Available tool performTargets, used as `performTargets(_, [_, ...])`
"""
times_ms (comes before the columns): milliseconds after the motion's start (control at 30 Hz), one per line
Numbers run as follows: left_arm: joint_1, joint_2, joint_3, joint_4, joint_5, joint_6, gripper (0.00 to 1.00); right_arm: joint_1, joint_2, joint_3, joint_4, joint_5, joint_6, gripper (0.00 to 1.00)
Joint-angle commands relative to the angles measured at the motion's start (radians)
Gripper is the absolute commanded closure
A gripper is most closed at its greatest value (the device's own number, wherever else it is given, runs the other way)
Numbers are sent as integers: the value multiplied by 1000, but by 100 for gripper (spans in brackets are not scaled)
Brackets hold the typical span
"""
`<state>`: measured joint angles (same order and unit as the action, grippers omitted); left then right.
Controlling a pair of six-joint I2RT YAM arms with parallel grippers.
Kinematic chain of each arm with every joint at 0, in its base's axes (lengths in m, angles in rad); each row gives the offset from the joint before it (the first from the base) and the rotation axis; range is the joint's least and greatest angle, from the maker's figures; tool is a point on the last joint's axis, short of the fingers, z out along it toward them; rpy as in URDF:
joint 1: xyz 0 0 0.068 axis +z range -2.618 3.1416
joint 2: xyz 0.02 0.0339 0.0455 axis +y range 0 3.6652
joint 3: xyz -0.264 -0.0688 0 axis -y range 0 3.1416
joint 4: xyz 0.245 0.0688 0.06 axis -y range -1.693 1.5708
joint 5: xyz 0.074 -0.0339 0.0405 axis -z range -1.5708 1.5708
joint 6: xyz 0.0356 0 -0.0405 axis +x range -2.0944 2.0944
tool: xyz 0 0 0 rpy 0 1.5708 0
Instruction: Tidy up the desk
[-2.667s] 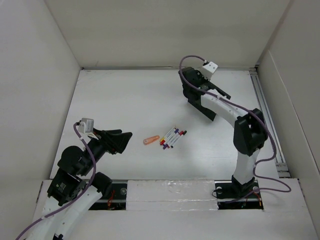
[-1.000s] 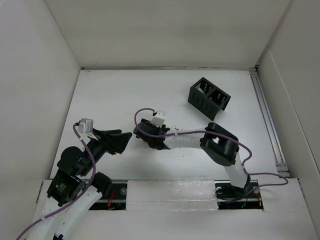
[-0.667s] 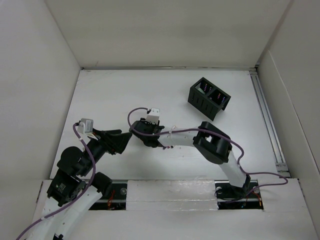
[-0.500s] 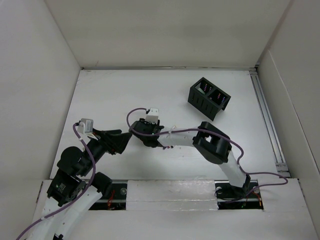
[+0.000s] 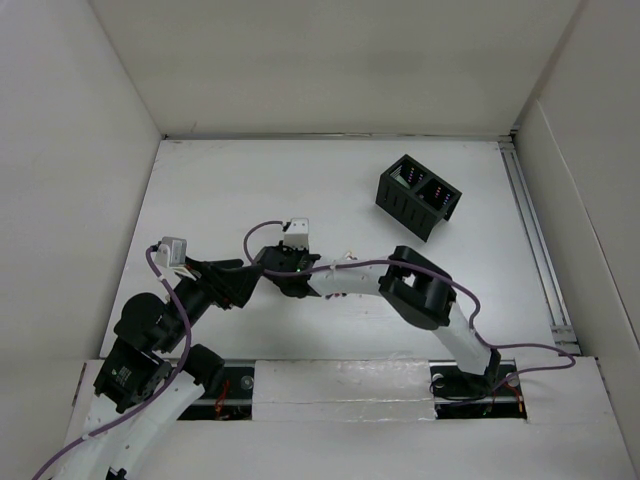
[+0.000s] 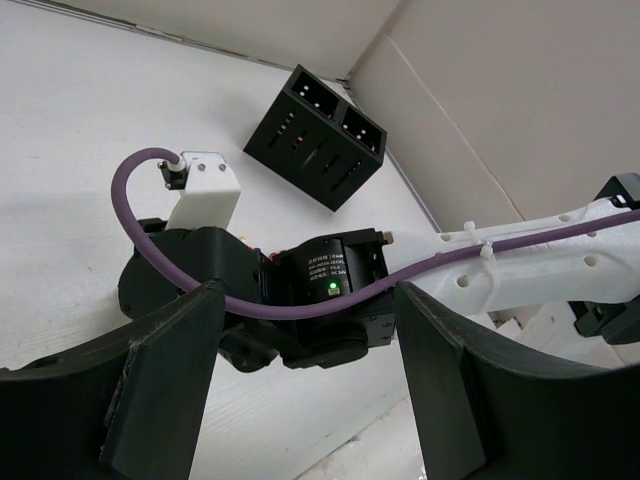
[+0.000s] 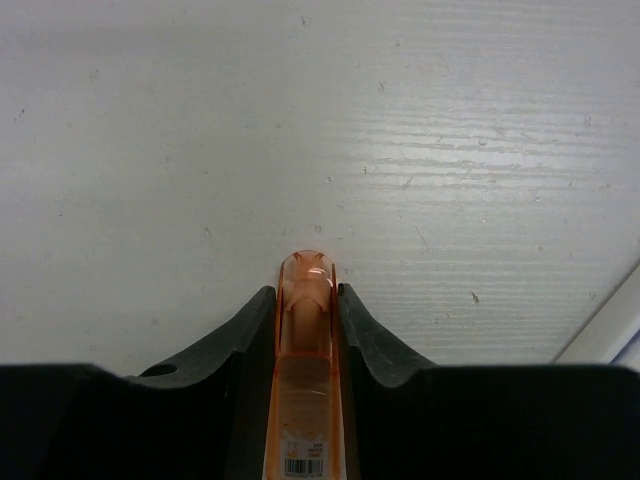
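The white desk [image 5: 250,190] fills the top view. My right gripper [image 5: 264,262] reaches left across the desk's middle, low over the surface. In the right wrist view it [image 7: 303,292] is shut on a translucent orange pen-like case [image 7: 304,340], whose rounded tip sticks out past the fingertips. My left gripper [image 5: 243,283] is open and empty, just left of the right gripper. In the left wrist view its fingers [image 6: 165,380] stand wide apart, framing the right gripper's head [image 6: 200,275]. The coloured markers are mostly hidden under the right arm.
A black two-compartment organizer box [image 5: 417,196] stands at the back right, also in the left wrist view [image 6: 318,134]. White walls enclose the desk. A metal rail [image 5: 530,230] runs along the right side. The right arm [image 5: 350,280] spans the desk's front middle.
My right arm swung from the organizer to the desk's middle, closed on the orange case and moved left toward the left gripper. The left arm has not moved.
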<state>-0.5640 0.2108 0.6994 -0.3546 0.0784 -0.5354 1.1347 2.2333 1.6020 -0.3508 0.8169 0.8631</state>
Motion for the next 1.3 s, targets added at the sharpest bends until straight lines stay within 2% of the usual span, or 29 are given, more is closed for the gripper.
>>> performTargets(0, [-5, 1, -8, 46, 7, 2, 35, 10, -17, -28, -57, -32, 19, 84])
performTargets(100, [-5, 1, -8, 48, 3, 2, 35, -6, -112, -83, 16, -38, 33, 85])
performTargets(133, [-5, -1, -9, 49, 6, 2, 35, -16, -144, -103, 45, -70, 33, 85])
performTargets(167, [-5, -1, -6, 45, 6, 2, 35, -60, -244, -169, 123, -146, 39, 86])
performTargets(200, [-5, 1, -6, 45, 6, 2, 35, -61, -245, -169, 124, -147, 39, 86])
performTargets(300, [-5, -13, -9, 48, 0, 0, 35, -111, -380, -264, 220, -220, 43, 86])
performTargets(400, [-5, -10, -9, 49, 4, 2, 35, -206, -486, -318, 268, -269, 44, 86])
performTargets(567, [-5, -10, -11, 52, 11, 3, 35, -398, -567, -286, 234, -265, -18, 86])
performTargets(667, [-5, -4, -6, 48, 15, 3, 35, -521, -567, -231, 204, -245, -24, 86])
performTargets(833, [-5, -10, -11, 55, 17, 3, 35, -653, -502, -133, 187, -180, -29, 85])
performTargets(1100, [-5, 6, -8, 49, 17, 5, 35, -727, -275, 122, 27, 59, -49, 83])
performTargets(1267, [-5, 9, -11, 54, 20, 6, 35, -737, -245, 121, 26, 143, -78, 81])
